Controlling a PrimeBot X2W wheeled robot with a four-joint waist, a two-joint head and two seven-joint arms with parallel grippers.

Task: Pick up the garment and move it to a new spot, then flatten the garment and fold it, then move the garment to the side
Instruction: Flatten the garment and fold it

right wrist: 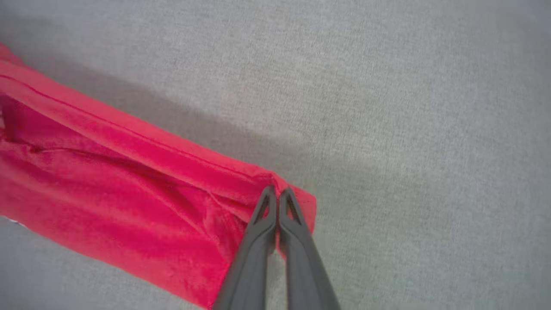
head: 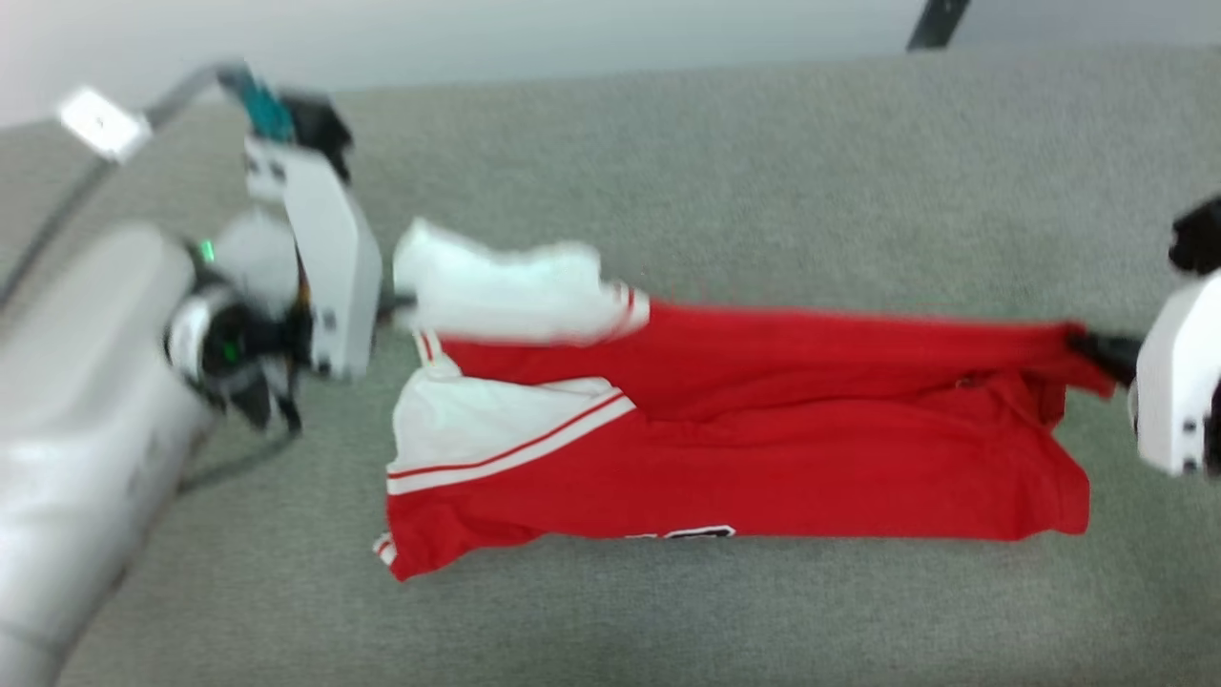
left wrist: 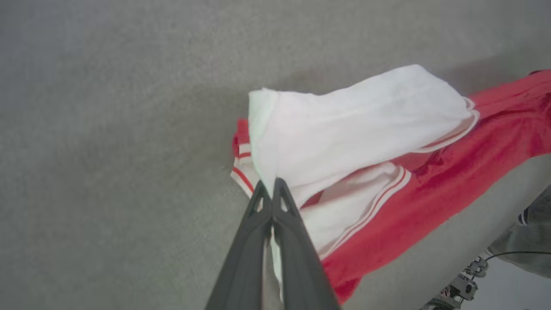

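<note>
The garment (head: 744, 420) is a red jersey with white sleeves, stretched sideways across the grey surface between my two grippers. My left gripper (head: 401, 305) is shut on the white sleeve end; in the left wrist view its fingers (left wrist: 270, 189) pinch white cloth of the garment (left wrist: 357, 129). My right gripper (head: 1097, 348) is shut on the red hem corner at the right; the right wrist view shows its fingers (right wrist: 276, 196) clamped on the red edge of the garment (right wrist: 107, 181). The upper edge is lifted and taut, while the lower half lies on the surface. A bit of black-and-white lettering peeks out at the bottom fold.
The grey fabric-covered surface (head: 763, 172) stretches all around the garment. A pale wall runs along the back, and a dark post (head: 940, 24) stands at the far right. A person's trouser leg and foot (left wrist: 525, 232) appear beyond the surface edge in the left wrist view.
</note>
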